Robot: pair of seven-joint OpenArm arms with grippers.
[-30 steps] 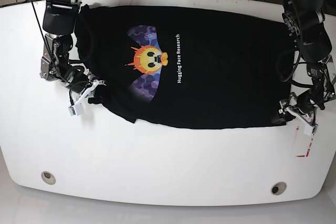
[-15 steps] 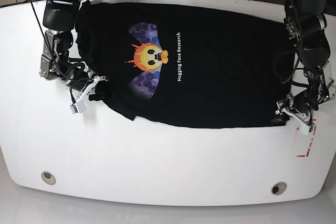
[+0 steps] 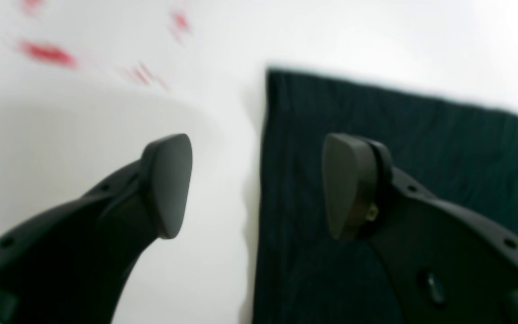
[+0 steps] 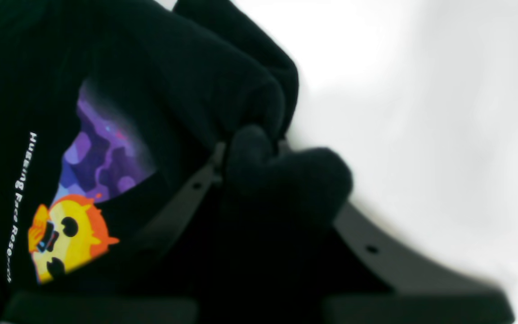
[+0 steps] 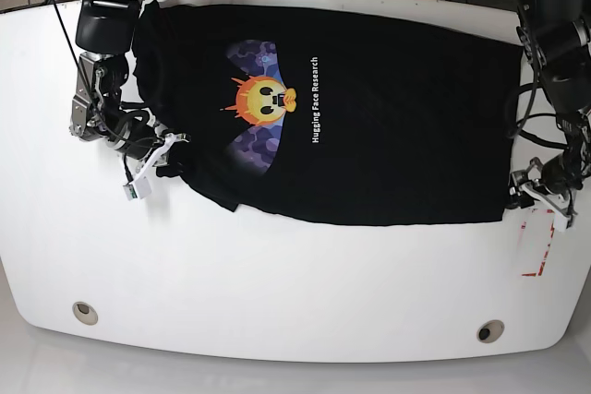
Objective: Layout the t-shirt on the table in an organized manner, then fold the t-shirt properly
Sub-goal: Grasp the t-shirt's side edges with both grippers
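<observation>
My left gripper (image 3: pixel 256 184) has slid outward off the hem; its smooth matte pads stand wide apart, empty, straddling the straight ribbed edge of the t-shirt (image 5: pixel 369 108). My right gripper (image 4: pixel 259 157) stays clamped on a soft bunched sleeve fold. Beyond both, the cloth lies printed side up on the glossy white table (image 5: pixel 277 283).

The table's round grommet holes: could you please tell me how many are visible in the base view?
2. One grommet hole sits near the table's front-left corner in the base view, the other near the front-right corner. Others could lie hidden under the t-shirt.
</observation>
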